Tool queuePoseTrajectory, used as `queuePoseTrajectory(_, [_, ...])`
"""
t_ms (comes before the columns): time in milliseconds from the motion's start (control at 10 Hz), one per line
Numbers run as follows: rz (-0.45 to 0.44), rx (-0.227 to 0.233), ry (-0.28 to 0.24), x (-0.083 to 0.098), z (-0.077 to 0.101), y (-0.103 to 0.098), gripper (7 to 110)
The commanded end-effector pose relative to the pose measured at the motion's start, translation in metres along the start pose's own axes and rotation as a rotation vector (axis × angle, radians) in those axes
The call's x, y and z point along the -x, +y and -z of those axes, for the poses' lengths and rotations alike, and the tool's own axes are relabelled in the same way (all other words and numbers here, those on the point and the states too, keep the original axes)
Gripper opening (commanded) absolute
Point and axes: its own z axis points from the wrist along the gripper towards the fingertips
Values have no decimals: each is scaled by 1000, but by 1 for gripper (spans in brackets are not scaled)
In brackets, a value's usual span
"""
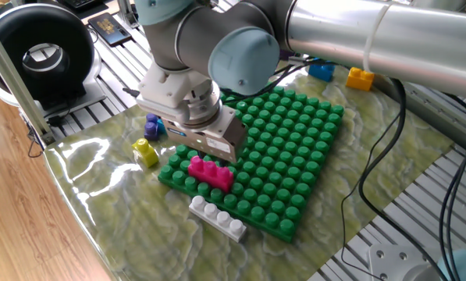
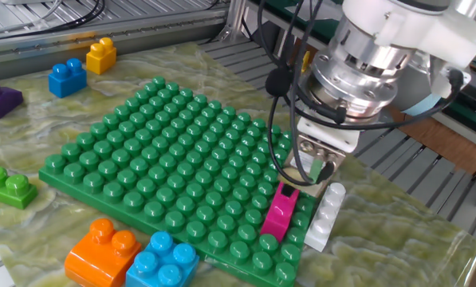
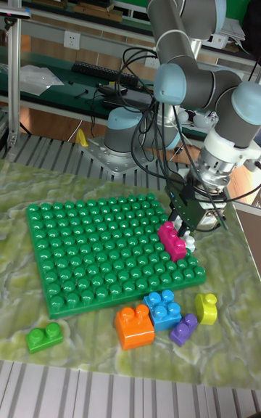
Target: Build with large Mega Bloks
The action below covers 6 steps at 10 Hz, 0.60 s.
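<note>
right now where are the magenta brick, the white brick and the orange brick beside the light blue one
magenta brick (image 1: 210,172), one fixed view, on its studded top
white brick (image 1: 217,217), one fixed view, on its middle studs
orange brick (image 2: 102,249), the other fixed view, on its top

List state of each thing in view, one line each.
gripper: just above the magenta brick's end, holding nothing; open or shut unclear
magenta brick: pressed onto the baseplate near its edge
white brick: lying on the mat beside the baseplate
green baseplate: flat on the mat
orange brick: loose, touching the light blue brick
</note>
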Motion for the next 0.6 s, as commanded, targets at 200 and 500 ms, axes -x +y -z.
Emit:
queuePoseTrajectory(200, [26,-47,-58,9,-6,-5,44])
queuePoseTrajectory(500, [25,-49,-58,6,-5,-4,44])
